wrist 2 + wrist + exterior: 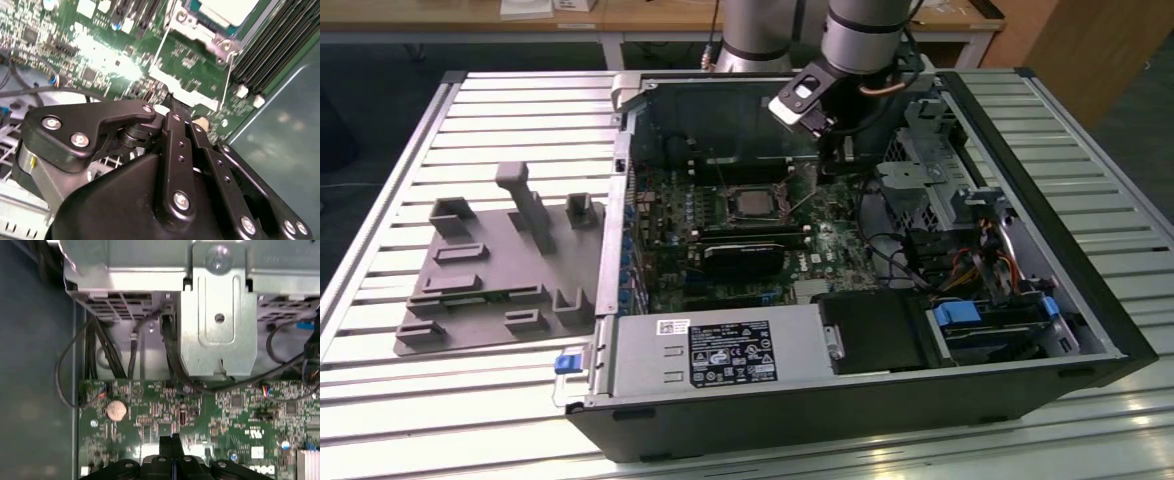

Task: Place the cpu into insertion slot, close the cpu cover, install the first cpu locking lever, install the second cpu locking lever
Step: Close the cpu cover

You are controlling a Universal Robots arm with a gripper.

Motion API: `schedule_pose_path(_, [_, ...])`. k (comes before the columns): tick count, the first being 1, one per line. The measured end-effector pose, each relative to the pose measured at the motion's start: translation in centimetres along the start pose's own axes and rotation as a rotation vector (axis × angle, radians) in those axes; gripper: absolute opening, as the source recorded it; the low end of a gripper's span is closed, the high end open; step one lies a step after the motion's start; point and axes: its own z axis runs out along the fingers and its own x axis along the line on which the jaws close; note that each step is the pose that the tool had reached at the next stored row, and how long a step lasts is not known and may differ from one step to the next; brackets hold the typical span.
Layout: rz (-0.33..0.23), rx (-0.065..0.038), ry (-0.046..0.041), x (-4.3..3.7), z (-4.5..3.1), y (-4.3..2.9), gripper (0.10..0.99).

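Fingers (166, 446) pressed shut, nothing visible between them; in the exterior view the cpu (750, 203) sits in the insertion slot (726, 206) under the cpu cover (197, 30), fingers at its three o'clock; slipping off the thin locking lever (229, 75) could gouge the board (150, 430).

The cpu (227, 9) is cut off by the second wrist view's edge, leaving one corner.

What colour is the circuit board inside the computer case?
The circuit board is green, clearest in the first wrist view.
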Motion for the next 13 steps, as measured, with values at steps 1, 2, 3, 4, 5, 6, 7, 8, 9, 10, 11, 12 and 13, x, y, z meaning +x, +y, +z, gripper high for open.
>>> schedule_pose_path(1, [0.000,0.013,-0.0002,0.00,0.02,0.01,0.102])
schedule_pose_path(2, [0.000,0.029,-0.0006,0.00,0.04,0.01,0.102])
schedule_pose_path(3, [0.000,0.047,-0.0011,0.00,0.05,0.03,0.102])
schedule_pose_path(4, [-0.001,0.065,-0.0014,0.00,0.08,0.04,0.102])
schedule_pose_path(5, [-0.001,0.075,-0.0018,0.00,0.08,0.05,0.102])
schedule_pose_path(6, [-0.001,0.075,-0.0018,0.00,0.07,0.05,0.102])
schedule_pose_path(7, [-0.001,0.075,-0.0018,0.00,0.07,0.04,0.102])
schedule_pose_path(8, [-0.001,0.075,-0.0018,0.00,0.08,0.05,0.102])
schedule_pose_path(9, [-0.001,0.075,-0.0018,0.00,0.08,0.05,0.102])
schedule_pose_path(10, [-0.001,0.075,-0.0018,0.00,0.08,0.04,0.102])
schedule_pose_path(11, [-0.001,0.075,-0.0017,0.00,0.08,-0.02,0.102])
schedule_pose_path(12, [-0.001,0.075,-0.0016,0.01,0.08,-0.13,0.102])
schedule_pose_path(13, [-0.001,0.075,-0.0016,0.00,0.08,-0.30,0.102])
